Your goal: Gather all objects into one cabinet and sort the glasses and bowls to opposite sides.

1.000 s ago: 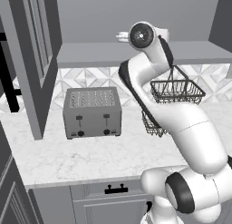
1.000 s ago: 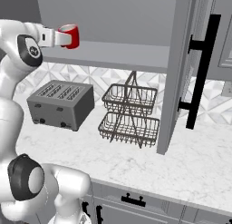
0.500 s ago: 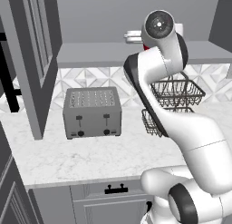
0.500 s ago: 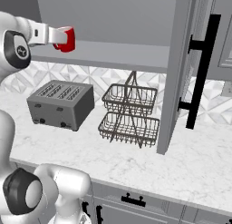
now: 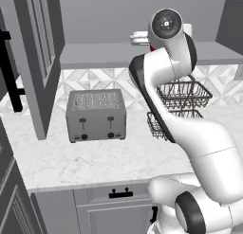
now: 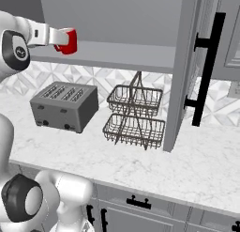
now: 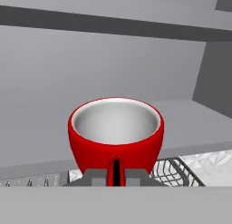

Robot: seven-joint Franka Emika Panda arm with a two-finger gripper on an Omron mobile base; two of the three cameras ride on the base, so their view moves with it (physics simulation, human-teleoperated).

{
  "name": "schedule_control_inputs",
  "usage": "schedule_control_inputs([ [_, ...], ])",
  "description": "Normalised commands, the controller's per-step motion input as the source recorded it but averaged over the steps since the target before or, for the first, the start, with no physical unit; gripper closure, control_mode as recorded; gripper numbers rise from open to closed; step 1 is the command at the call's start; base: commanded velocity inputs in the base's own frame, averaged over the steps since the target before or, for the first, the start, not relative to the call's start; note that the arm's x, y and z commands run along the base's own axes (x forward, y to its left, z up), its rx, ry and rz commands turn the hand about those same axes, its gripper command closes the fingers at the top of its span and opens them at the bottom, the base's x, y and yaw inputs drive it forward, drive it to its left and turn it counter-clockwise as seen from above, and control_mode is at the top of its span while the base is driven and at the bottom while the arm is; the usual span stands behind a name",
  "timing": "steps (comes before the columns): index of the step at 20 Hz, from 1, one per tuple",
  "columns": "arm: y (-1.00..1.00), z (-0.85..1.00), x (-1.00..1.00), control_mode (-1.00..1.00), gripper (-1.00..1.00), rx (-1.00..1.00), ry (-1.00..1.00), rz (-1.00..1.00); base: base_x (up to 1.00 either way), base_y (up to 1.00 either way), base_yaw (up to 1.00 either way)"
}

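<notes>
My hand is pinching the red mug by its handle, up at the open cabinet's shelf. I'd keep it level, slide well in, then set it toward one side.

1. Surface: white marbled stone running along a patterned tile backsplash, with grey drawer fronts and black handles below its front edge.
2. Toaster: grey, four slots on top, two levers and two knobs on its front face. It stands directly on the surface, towards the left, near the backsplash.
3. Wire rack: dark, two tiers of open baskets, standing on the surface just beside the toaster, to its right. Both baskets look empty.
4. Cabinet shelf: flat grey board above the toaster and rack, inside the open cabinet. The visible stretch of it is bare.
</notes>
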Motion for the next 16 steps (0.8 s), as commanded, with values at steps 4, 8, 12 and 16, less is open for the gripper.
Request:
schedule_control_inputs([
  [4, 0.0, 0.0, 0.0, 1.0, 1.0, 0.0, 0.0, 0.0, -0.99, -0.19, -0.06],
  [8, 0.0, 0.0, 0.0, 1.0, 1.0, 0.0, 0.0, 0.0, -1.0, -0.26, -0.23],
  [12, 0.0, 0.0, 0.0, 1.0, 1.0, 0.0, 0.0, 0.0, -0.89, -0.1, -0.59],
  [16, 0.0, 0.0, 0.0, 1.0, 1.0, 0.0, 0.0, 0.0, -0.69, 0.0, -0.68],
])
